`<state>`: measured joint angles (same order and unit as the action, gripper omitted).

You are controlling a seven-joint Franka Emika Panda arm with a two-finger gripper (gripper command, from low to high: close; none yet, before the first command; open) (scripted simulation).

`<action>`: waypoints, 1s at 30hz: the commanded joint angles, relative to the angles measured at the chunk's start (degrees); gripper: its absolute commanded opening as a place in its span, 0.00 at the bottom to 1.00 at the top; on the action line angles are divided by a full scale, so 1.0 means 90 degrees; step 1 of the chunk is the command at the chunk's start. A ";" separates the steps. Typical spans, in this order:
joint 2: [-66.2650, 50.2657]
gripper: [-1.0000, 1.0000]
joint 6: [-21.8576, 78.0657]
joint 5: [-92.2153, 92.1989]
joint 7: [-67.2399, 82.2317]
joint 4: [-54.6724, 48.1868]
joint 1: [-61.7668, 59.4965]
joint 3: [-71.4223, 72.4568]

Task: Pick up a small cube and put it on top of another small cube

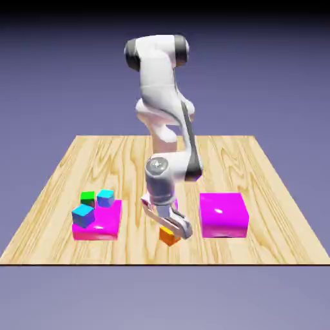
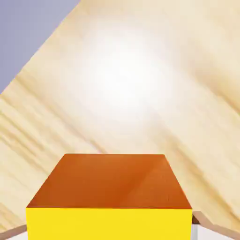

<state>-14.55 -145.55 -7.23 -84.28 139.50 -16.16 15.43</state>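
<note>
Jaws [image 2: 111, 234] gripping small orange cube [image 1: 169, 236], cube sitting between two magenta blocks, near surface's front edge. Fingers spanning opposite faces, cube looking square in grip. Step in hand: securing, then lifting. Best keeping squeeze firm, rising straight up, avoiding twist.

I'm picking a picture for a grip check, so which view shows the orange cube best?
The hand view: the orange cube shows large there, its orange side and yellow face mostly in sight between the finger tips. The exterior view shows it small, partly hidden by the gripper.
</note>
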 commanded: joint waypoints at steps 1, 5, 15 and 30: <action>0.0027 0.00 0.0120 -0.0008 0.0124 -0.0070 0.0065 -0.0225; 0.0110 0.00 0.0571 -0.0065 0.0653 -0.0358 0.0332 -0.1148; 0.0320 0.00 0.1698 -0.0207 0.1976 -0.1078 0.1000 -0.3455; 0.0265 0.00 0.2214 -0.0339 0.3199 -0.1525 0.0761 -0.4676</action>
<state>-12.16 -125.63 -10.48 -55.38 125.77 -9.32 -26.64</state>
